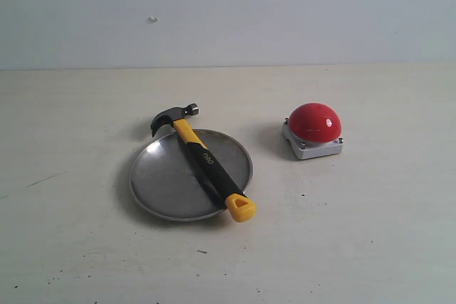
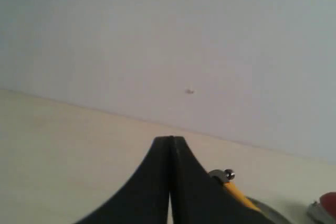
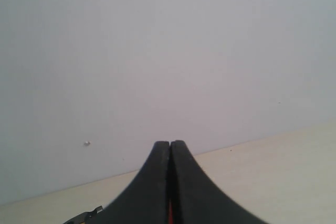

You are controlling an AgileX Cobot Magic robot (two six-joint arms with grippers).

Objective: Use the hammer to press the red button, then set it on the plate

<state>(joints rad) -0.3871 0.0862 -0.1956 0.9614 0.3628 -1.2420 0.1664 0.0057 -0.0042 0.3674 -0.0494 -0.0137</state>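
Pale grey wall [image 1: 285, 5] stands behind a cream surface [image 1: 356, 233] on which the three things of the task are laid out. The hammer [image 1: 203, 158] is seen lying slantwise across the plate [image 1: 160, 183]. Its black handle is carried over the plate's middle, its dark head reaches past the far rim, and its yellow looped end juts over the near rim on the button's side. The red button [image 1: 314, 122] is set well apart from the plate, to the right in the exterior view, and is touched by nothing. From this layout the placing step is judged to be done, since the hammer is borne by the plate and held by nothing. Whether the button has been pressed cannot be read from the pictures, as its dome shows no sign either way. If it has not, the hammer would have to be lifted off again. Neither arm is caught in the exterior view. The left tool [image 2: 169, 142] is shown with its jaws pressed together and nothing between them; beyond it the hammer's head is glimpsed, well off and untouched. The right tool [image 3: 170, 144] is likewise closed and empty, aimed toward the wall and well clear of hammer and plate. A thin red streak below its tips may be the button, though that cannot be told for certain.
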